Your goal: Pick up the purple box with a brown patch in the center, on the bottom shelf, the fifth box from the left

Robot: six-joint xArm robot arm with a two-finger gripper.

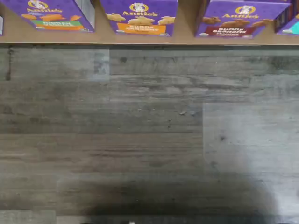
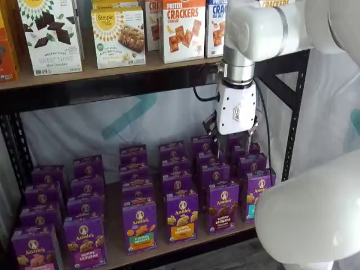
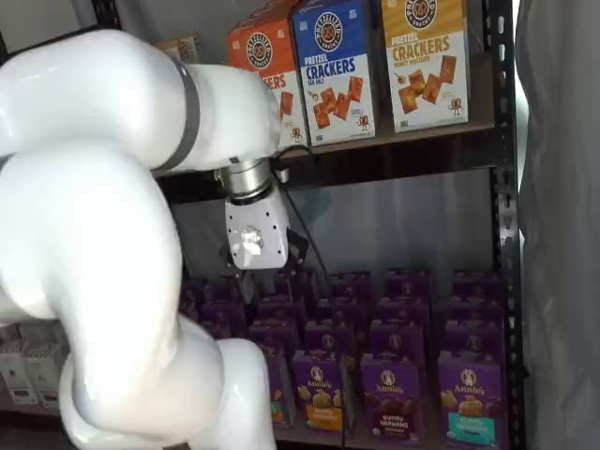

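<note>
The purple box with the brown band stands upright in the front row of the bottom shelf. It also shows in a shelf view and in the wrist view. My gripper hangs from the white arm, in front of the rack and above the floor in front of the purple boxes, well above that box. Its two black fingers point down with a gap between them and hold nothing. In a shelf view only its white body shows plainly.
A yellow-orange band carton stands to the left of the purple box and a teal band carton to its right. More purple cartons stand in rows behind. The upper shelf holds cracker boxes. A black rack post stands at the right. Grey plank floor lies below.
</note>
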